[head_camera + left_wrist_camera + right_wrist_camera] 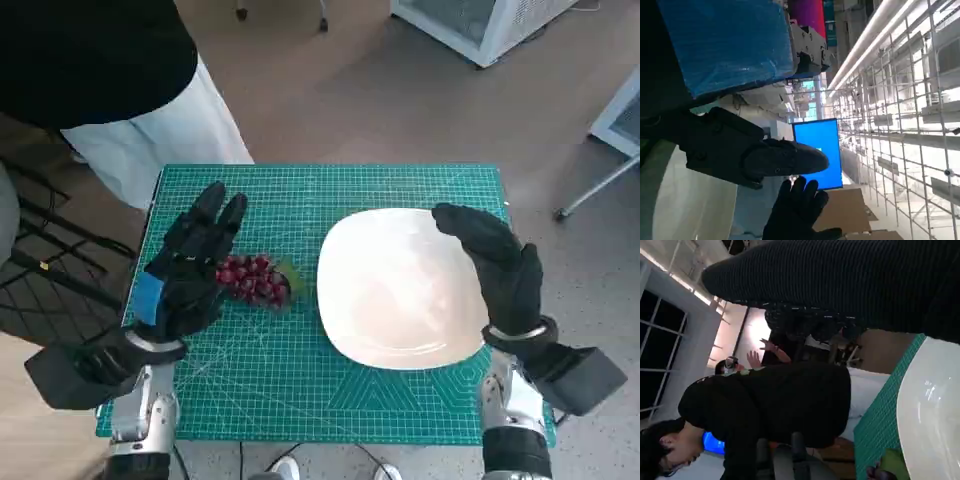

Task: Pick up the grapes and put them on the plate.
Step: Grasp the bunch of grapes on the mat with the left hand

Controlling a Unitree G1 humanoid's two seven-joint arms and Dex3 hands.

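Note:
A bunch of dark red grapes [255, 281] with a green leaf [291, 277] lies on the green mat, just left of the white plate [395, 290]. My left hand [188, 270], blue tape on its back, sits at the bunch's left side with its fingers spread and nothing in them. My gloved right hand [500, 265] hovers over the plate's right rim, fingers loosely curved and holding nothing. In the right wrist view the plate [930, 415] fills the lower corner, with the leaf [895, 461] and a bit of the grapes [876, 473] beside it.
The green cutting mat [300, 390] covers the small table. A person in a black top and white trousers [150, 120] stands at the table's far left corner and shows in the right wrist view [775, 405]. A white cabinet [480, 25] stands beyond.

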